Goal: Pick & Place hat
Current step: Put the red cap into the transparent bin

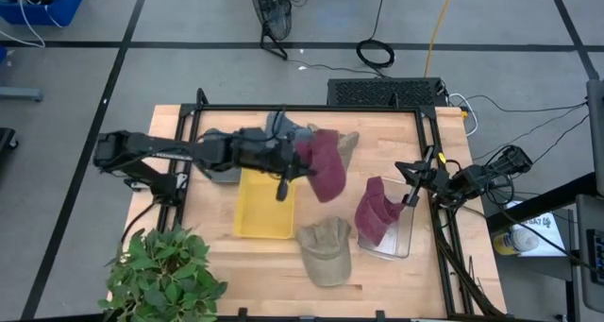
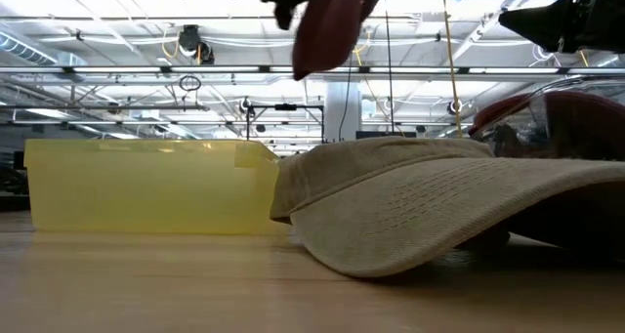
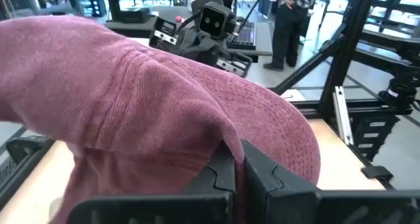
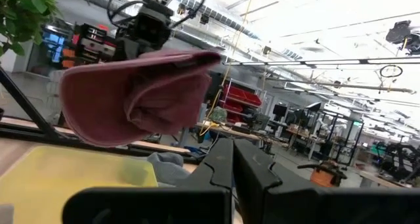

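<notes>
Above the wooden table [image 1: 396,275], left hand [image 1: 300,166] clamped on maroon hat [image 1: 326,166]; right hand [image 1: 415,192] shut, empty.

1. The worktop [image 1: 396,275] is pale wood, smooth, with visible plank seams and a soft sheen.
2. The maroon hat [image 3: 131,99] is soft woven cloth, matt, with rows of stitching on its brim.
3. The tan hat [image 2: 430,206] is washed, slightly coarse cloth, matt, with stitched seams.
4. The yellow tray [image 2: 146,187] is translucent plastic, smooth and faintly glossy.
5. The clear bin [image 1: 401,237] is transparent glossy plastic.
6. The left hand [image 3: 239,175] has black matt fingers [image 3: 220,175], hard and smooth.
7. The frame [image 1: 311,108] round the worktop is black matt metal.
8. The plant [image 1: 165,270] has smooth green leaves.
</notes>
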{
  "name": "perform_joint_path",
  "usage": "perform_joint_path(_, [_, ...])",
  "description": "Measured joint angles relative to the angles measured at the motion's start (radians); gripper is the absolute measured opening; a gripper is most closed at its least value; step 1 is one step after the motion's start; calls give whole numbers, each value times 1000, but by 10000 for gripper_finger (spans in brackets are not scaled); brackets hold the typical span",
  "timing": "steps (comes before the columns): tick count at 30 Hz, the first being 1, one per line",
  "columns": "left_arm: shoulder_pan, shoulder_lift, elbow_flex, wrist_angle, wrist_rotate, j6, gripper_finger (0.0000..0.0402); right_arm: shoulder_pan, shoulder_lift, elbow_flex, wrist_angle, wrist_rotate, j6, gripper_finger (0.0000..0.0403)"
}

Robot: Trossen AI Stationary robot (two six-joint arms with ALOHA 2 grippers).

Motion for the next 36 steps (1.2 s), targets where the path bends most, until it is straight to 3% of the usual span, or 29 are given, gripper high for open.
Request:
perform_joint_path(3, [9, 102, 130, -93, 32, 35, 5, 0, 0, 0, -1, 0, -3, 0])
perform_joint_path(9, [-22, 329, 508, -423, 31, 143, 6, 0, 0, 0, -11, 0, 33, 0])
perform_joint_path(13, [-75, 430, 670, -661, -145, 219, 4, 0, 0, 0, -25, 0, 93, 0])
perform_joint_path(19, [-149, 518, 750, -746, -361, 282, 4, 0, 0, 3, -48, 1, 235, 1])
perform_joint_path(22, [-180, 532, 755, -736, -394, 310, 6, 0, 5, 42, -113, 0, 301, 15])
perform_joint_path(25, [-205, 534, 755, -756, -402, 311, 4, 1, 51, 123, -290, -6, 379, 42])
perform_joint_path(29, [-221, 530, 755, -799, -408, 300, 6, 1, 181, 286, -356, -30, 400, 85])
perform_joint_path(36, [-204, 530, 755, -838, -404, 287, 6, -11, 555, 558, -499, -26, 344, 143])
